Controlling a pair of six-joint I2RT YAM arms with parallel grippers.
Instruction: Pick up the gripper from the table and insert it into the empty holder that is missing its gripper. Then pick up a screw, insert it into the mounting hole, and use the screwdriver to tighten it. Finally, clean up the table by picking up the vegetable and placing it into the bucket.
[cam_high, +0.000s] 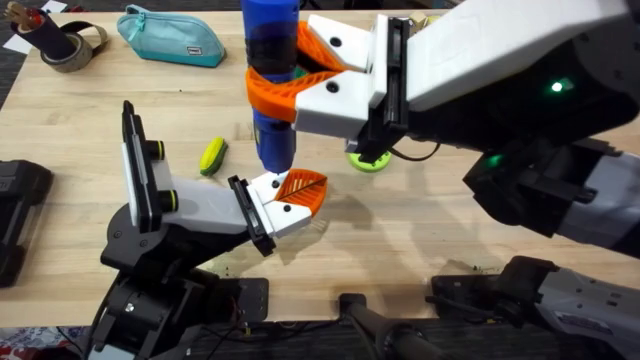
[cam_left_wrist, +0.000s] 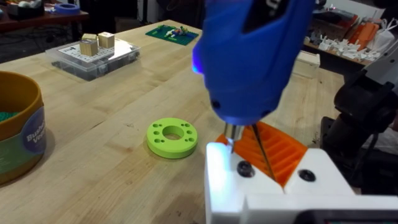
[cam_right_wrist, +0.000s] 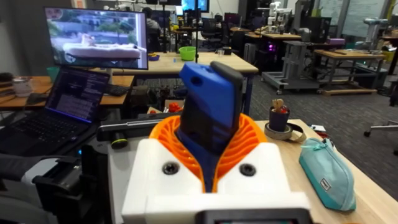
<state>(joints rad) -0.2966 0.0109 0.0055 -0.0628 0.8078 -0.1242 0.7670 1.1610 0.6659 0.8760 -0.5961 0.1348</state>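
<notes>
Gripping: right gripper (cam_high: 290, 75) clamps the screwdriver (cam_high: 270, 70) upright, tip on the holder (cam_left_wrist: 261, 193)
Left jaws: empty
Bucket (cam_left_wrist: 18, 127): contents unclear
Vegetable (cam_high: 213, 155): mid-table, loose

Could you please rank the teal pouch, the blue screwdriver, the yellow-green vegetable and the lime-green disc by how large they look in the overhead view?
Largest to smallest, as they look:
1. Screwdriver, though it stands nearer the camera, which inflates it.
2. Pouch.
3. Vegetable and disc: unsure, since the disc is partly hidden by the right arm.
</notes>
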